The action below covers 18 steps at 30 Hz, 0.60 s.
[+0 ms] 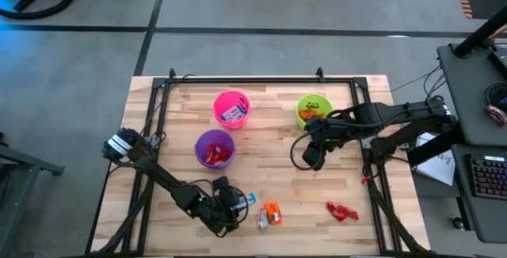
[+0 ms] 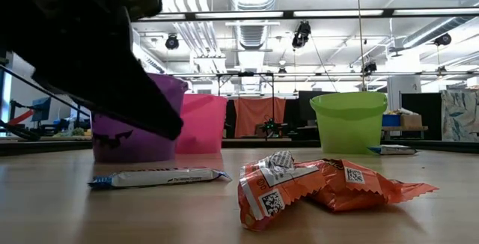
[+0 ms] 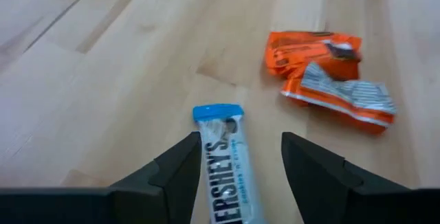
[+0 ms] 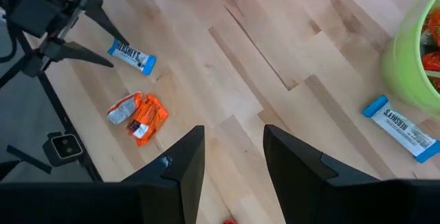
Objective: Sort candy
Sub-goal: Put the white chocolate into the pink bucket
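Near the table's [image 1: 261, 143] front edge: left gripper [image 3: 240, 159] about half open, straddling a blue-and-white bar [image 3: 227, 162] flat on the wood, orange wrappers [image 3: 330, 76] just beside. Next, likely: close, lift, carry to pink cup [image 1: 231, 109]. Right gripper [image 4: 234, 159] parted, empty, near green cup [image 1: 313, 111].

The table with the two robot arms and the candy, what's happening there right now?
The robot is sorting candy into cups. The left gripper is open, straddling a blue-and-white bar on the table, with orange wrappers beside it. The right gripper hovers empty near the green cup, where another blue-and-white bar lies. Red candies still lie loose. The purple cup and pink cup already hold some.
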### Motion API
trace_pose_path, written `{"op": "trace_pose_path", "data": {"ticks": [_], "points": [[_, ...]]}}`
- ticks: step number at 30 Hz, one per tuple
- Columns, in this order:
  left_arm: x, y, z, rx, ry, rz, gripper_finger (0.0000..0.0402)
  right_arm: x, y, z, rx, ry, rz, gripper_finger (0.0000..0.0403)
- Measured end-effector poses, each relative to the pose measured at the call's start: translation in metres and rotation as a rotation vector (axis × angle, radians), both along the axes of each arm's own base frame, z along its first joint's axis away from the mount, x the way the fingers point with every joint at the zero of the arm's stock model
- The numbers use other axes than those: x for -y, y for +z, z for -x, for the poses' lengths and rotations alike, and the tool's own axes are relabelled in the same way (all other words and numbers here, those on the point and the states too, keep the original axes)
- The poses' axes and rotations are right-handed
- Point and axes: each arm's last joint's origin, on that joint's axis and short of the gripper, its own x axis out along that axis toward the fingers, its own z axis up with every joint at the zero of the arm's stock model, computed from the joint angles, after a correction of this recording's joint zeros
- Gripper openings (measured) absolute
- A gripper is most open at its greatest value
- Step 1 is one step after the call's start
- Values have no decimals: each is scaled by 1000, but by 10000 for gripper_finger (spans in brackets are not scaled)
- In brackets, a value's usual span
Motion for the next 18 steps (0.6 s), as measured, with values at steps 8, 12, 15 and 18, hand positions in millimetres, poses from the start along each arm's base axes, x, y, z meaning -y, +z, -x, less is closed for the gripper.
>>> {"op": "trace_pose_path", "data": {"ticks": [8,12,15,18], "points": [[-1,-15,-1,-40,-7,-41,184,0,0,0,1,4,3,141],[-1,-25,-2,-74,-22,-36,179,0,0,0,0,6,4,141],[0,-30,-3,-78,-27,-33,173,0,0,0,1,8,5,141],[0,-35,-4,-80,-31,-28,166,0,0,0,1,12,7,141]]}}
